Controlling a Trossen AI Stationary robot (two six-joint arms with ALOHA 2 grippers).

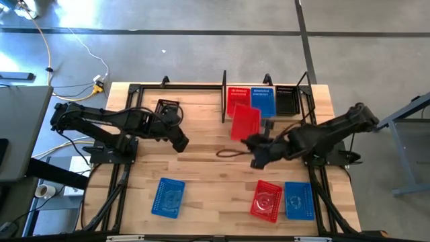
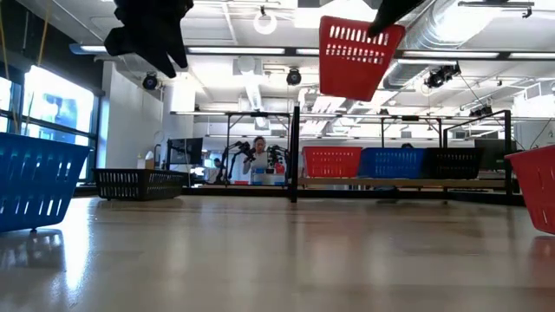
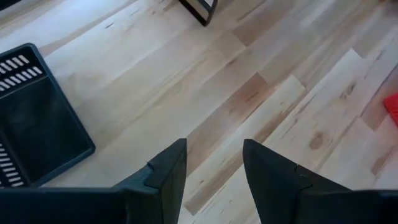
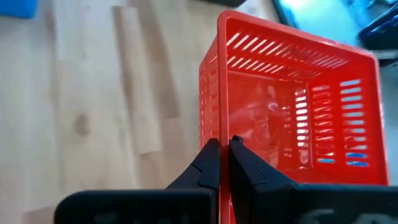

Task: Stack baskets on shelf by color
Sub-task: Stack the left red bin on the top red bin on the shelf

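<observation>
My right gripper (image 4: 224, 149) is shut on a red basket (image 1: 245, 123), held high above the table just in front of the shelf (image 1: 224, 101). The shelf holds a red basket (image 1: 237, 99), a blue basket (image 1: 263, 101) and a black basket (image 1: 286, 101) side by side on its base. My left gripper (image 3: 214, 158) hovers open over bare wood at the table's left middle, near a black basket (image 3: 31, 124) that rests on its bottom on the table. My right gripper pinches one wall of the red basket at its rim (image 4: 222, 134), one finger inside the basket and one outside. The fingers slant down from the table's right side. The basket hangs lifted clear of the table (image 2: 355, 59), tilted.
Near the front edge, a blue basket (image 1: 168, 197) lies on the left, and a red basket (image 1: 267, 200) and another blue basket (image 1: 299, 200) lie on the right. A dark cord (image 1: 228, 153) on my right arm hangs above mid-table. People and other rigs show in the room beyond.
</observation>
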